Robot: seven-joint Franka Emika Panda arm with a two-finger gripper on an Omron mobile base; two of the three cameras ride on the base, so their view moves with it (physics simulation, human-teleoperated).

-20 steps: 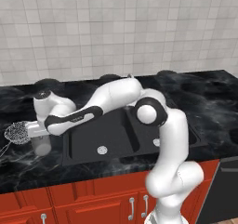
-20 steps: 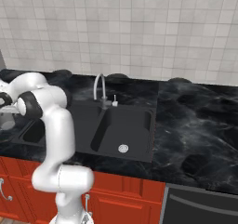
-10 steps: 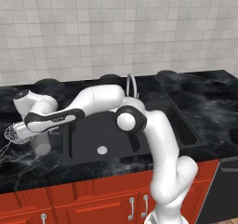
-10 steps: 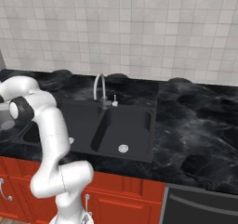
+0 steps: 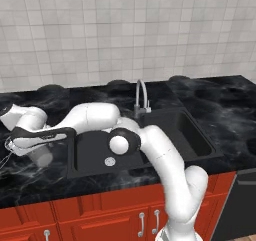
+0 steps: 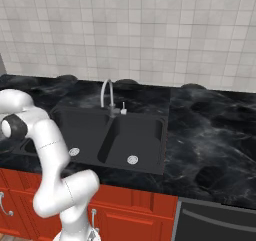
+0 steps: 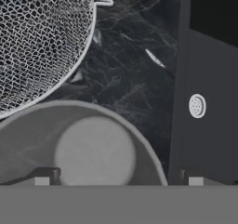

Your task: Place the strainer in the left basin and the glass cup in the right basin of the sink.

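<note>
I have the arm stretched far out over the counter (image 5: 30, 180) to the left of the sink (image 5: 150, 130), because both objects stand there rather than in the basins. In the hand view the gripper (image 7: 116, 181) looks straight down into the glass cup (image 7: 88, 148); the two finger tips (image 7: 44, 175) stand wide apart on either side of the cup's rim, so the jaws are open and nothing is held. The strainer (image 7: 35, 46) lies just beside the cup — its mesh bowl close to the cup's rim, though I cannot tell if they touch. The left basin (image 7: 209, 97) with its round drain (image 7: 197, 106) lies just past the cup. I judge this to be the alignment step for grasping the cup — it still has to go across to the right basin (image 5: 187, 130).
</note>
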